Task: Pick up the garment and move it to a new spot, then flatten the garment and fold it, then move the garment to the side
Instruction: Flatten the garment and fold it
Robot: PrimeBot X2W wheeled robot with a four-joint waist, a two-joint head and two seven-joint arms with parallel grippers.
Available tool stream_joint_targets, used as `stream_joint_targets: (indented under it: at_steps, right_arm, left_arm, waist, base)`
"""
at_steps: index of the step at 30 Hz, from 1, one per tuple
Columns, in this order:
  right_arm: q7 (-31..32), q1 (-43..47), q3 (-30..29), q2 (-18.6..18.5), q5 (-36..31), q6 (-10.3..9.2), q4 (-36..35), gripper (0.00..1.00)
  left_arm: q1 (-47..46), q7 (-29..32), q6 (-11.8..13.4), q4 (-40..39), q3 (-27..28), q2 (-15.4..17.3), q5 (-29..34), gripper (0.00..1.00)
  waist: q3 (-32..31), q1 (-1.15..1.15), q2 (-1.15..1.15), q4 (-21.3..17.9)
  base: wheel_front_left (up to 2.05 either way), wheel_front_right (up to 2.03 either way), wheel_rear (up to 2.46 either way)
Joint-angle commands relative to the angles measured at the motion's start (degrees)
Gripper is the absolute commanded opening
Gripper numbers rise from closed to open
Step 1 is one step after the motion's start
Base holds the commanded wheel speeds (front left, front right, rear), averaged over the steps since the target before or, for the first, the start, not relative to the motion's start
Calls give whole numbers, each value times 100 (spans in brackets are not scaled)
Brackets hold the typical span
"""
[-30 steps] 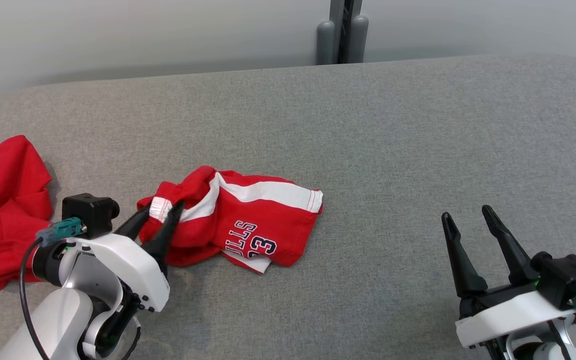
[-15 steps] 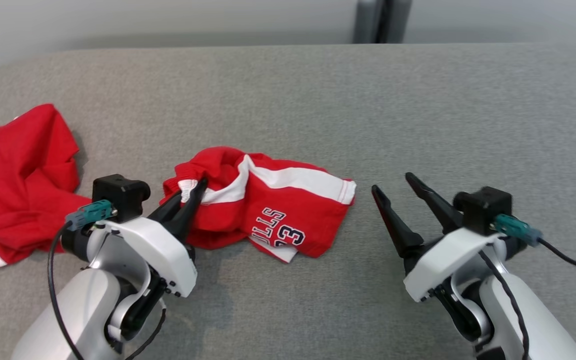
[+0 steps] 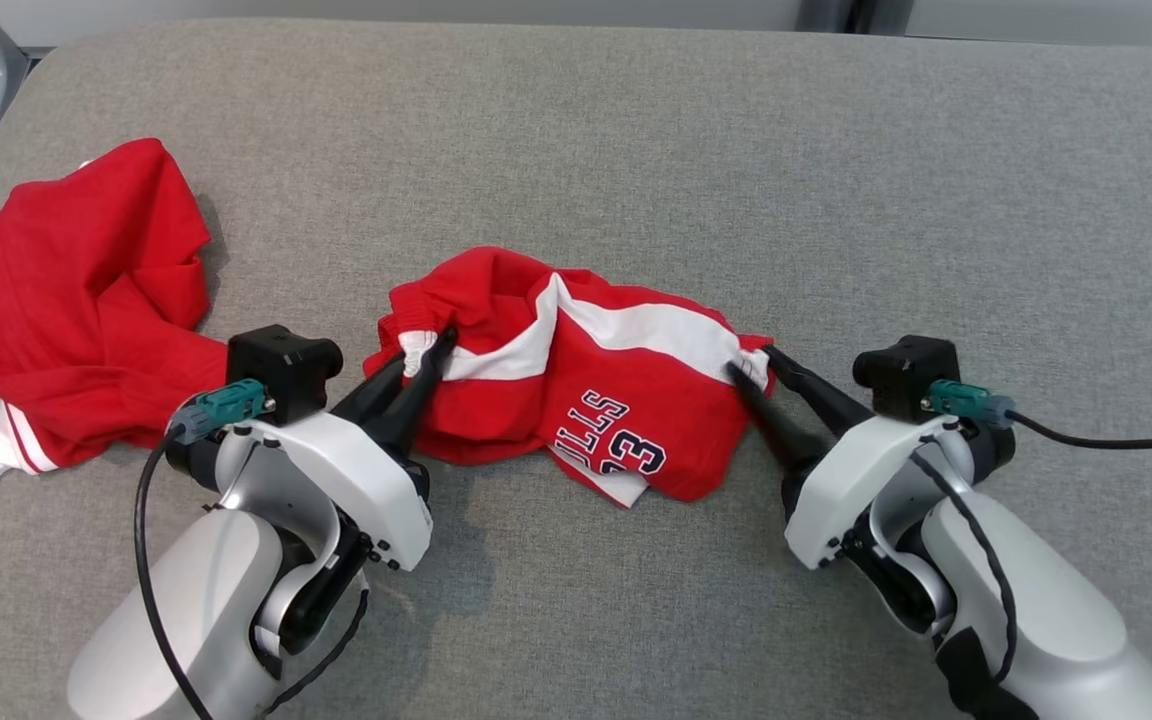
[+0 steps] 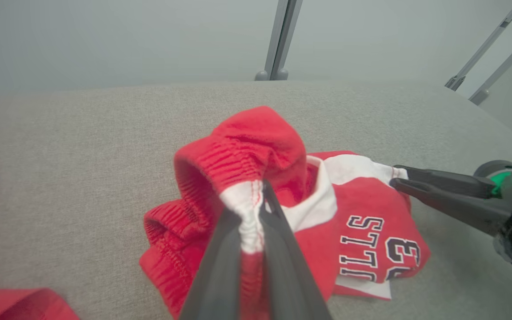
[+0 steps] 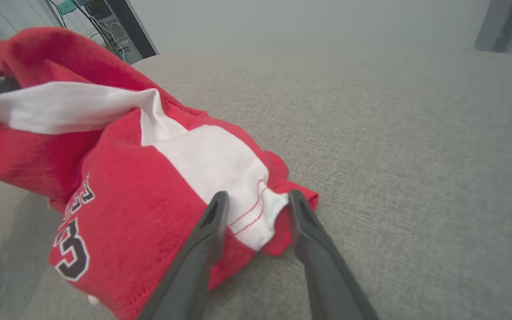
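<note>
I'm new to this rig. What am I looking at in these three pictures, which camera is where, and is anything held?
This is a wheeled robot with two arms, each ending in two long dark jaws. The wide picture looks down from its head; the other two look along each arm's jaws from wrist cameras. On the grey padded surface lie crumpled red-and-white shorts with dark numbering, and a second red garment to the robot's left. The left jaws are shut, pinching a white strip by the shorts' waistband. The right jaws stand open around the white hem corner at the other end, not yet gripping it.
</note>
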Motion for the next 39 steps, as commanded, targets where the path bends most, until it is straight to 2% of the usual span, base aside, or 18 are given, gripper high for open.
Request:
stream_joint_targets:
  at_steps: [1,9,17,22,32,36,39]
  right_arm:
    - [-123,-118,22,-87,65,0,30,0]
    - [-691,-361,-96,-356,76,0,-317,0]
    - [-890,-239,-943,-658,-382,0,-1645,0]
    - [-729,-63,-1515,-697,-702,0,-2594,0]
    - [257,37,-2882,-573,-1291,-1,-4770,0]
    - [570,-32,-3194,-500,-1357,0,-5275,0]
    - [751,-84,-3287,-442,-1280,0,-5384,0]
  left_arm:
    - [-123,-82,8,-8,44,13,56,0]
    - [-193,-306,156,-301,258,134,78,0]
    - [-377,-182,321,-1161,487,465,187,0]
    - [-504,-101,469,-1731,600,589,262,0]
    - [-1049,159,743,-2882,941,897,488,0]
    - [-1208,232,810,-3144,989,918,539,0]
    - [-1293,288,852,-3201,972,893,555,0]
  waist:
    - [10,0,0,9]
    - [-94,0,0,-71]
    - [-445,0,0,-327]
    - [-615,0,0,-498]
    - [-846,0,0,-853]
    - [-876,0,0,-923]
    - [-862,0,0,-972]
  base:
    - [0,0,0]
    - [0,0,0]
    - [0,0,0]
    - [0,0,0]
    - [0,0,0]
    - [0,0,0]
    - [0,0,0]
